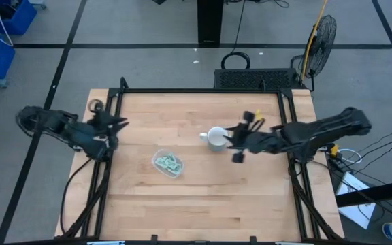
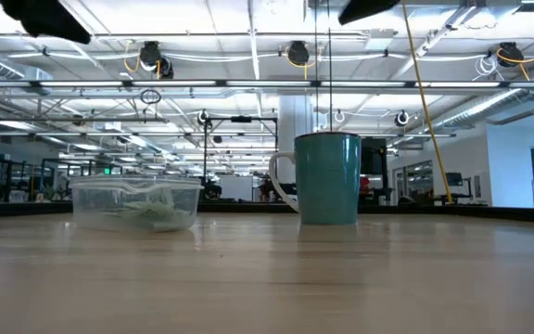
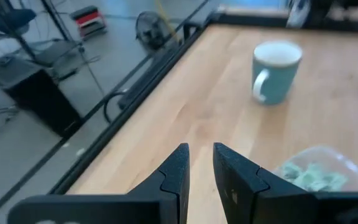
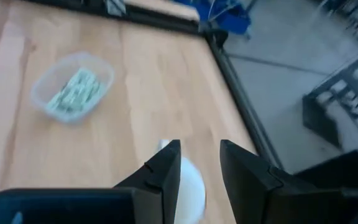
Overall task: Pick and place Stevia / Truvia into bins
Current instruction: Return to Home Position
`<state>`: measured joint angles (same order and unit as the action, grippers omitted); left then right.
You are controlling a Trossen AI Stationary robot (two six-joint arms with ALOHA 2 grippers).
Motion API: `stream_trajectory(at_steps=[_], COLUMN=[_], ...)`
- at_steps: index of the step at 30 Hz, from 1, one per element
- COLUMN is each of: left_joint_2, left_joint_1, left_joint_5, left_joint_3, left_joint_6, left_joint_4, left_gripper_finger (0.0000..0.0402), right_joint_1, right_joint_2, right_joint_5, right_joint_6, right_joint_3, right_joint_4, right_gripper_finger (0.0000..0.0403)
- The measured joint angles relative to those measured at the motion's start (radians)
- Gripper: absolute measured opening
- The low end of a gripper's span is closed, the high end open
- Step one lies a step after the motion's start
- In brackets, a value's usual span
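Note:
The clear shallow bin [image 1: 167,163] stands on its base on the table left of centre, also in the low view [image 2: 137,204]. Pale green and white Stevia packets [image 4: 74,89] lie piled inside it [image 3: 312,175]. My left gripper [image 3: 201,158] hovers over the table's left edge [image 1: 116,128], slightly open and holding nothing. My right gripper [image 4: 199,163] hangs open high above the teal mug [image 1: 216,138], right of the bin, and holds nothing. I see no loose packets on the table.
The teal mug [image 2: 327,176] with a white inside stands upright near the table's centre, handle toward the bin. A black frame rail [image 1: 203,91] runs around the wooden table. Bare wood [image 1: 203,204] spreads across the near half.

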<state>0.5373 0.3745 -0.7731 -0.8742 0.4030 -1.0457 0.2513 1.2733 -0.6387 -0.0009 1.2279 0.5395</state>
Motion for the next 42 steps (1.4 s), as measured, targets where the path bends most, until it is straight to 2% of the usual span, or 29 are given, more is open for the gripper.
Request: stream_trajectory(at_steps=[3,7,13,18,21,31,38,42], left_joint_2=[-0.094,-0.18,-0.232,-0.261,-0.306,-0.481,-0.533,-0.533], left_joint_1=[0.016,0.032,0.035,0.035,0.035,0.035,0.035,0.035], left_joint_5=[-0.01,-0.078,-0.074,-0.051,-0.085,-0.068,-0.068,-0.082], left_joint_3=[0.009,0.089,0.302,0.347,0.325,0.321,0.344,0.425], left_joint_6=[-0.009,-0.058,-0.113,-0.167,-0.191,-0.267,-0.263,-0.262], left_joint_4=[0.016,0.163,0.463,0.54,0.546,0.518,0.487,0.57], left_gripper_finger=[0.0079,0.0079,0.0079,0.0079,0.0079,0.0079,0.0079,0.0079], right_joint_1=[0.017,0.03,0.032,0.032,0.032,0.032,0.032,0.032], right_joint_2=[-0.117,-0.286,-0.531,-0.698,-0.805,-1.085,-1.204,-1.238], right_joint_5=[0.007,0.009,0.013,0.045,0.064,0.067,0.067,0.068], right_joint_6=[0.042,0.035,0.014,-0.016,-0.019,-0.041,-0.067,-0.057], right_joint_3=[-0.083,-0.286,-0.621,-0.811,-0.866,-0.997,-1.051,-1.106], right_joint_4=[0.02,-0.159,-0.484,-0.63,-0.634,-0.558,-0.556,-0.584], right_gripper_finger=[0.0105,0.0106,0.0107,0.0105,0.0107,0.0107,0.0106,0.0107])
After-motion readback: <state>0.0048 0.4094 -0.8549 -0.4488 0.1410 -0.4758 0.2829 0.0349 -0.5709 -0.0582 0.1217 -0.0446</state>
